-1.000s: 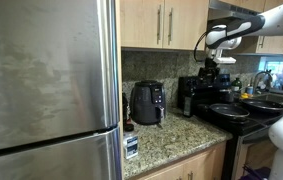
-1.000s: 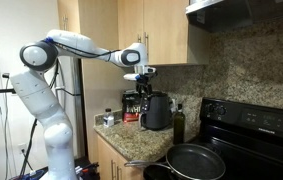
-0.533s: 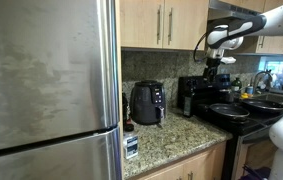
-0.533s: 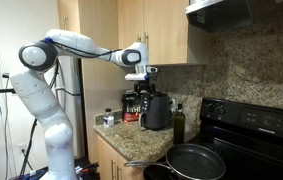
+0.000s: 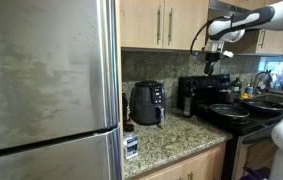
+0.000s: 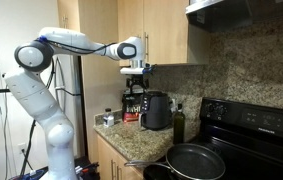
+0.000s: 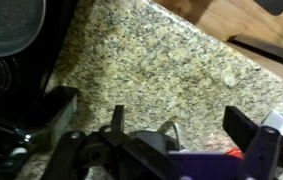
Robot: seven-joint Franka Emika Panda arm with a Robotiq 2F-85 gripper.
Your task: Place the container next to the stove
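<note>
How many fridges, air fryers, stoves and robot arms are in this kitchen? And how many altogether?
Fridge: 1
Air fryer: 1
Stove: 1
Robot arm: 1
Total: 4

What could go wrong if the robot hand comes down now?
The gripper hangs open over a crowded counter. Coming down, it might knock the dark bottle or bump the black appliance beside it. Swinging toward the stove, it could also clip the pan.
</note>
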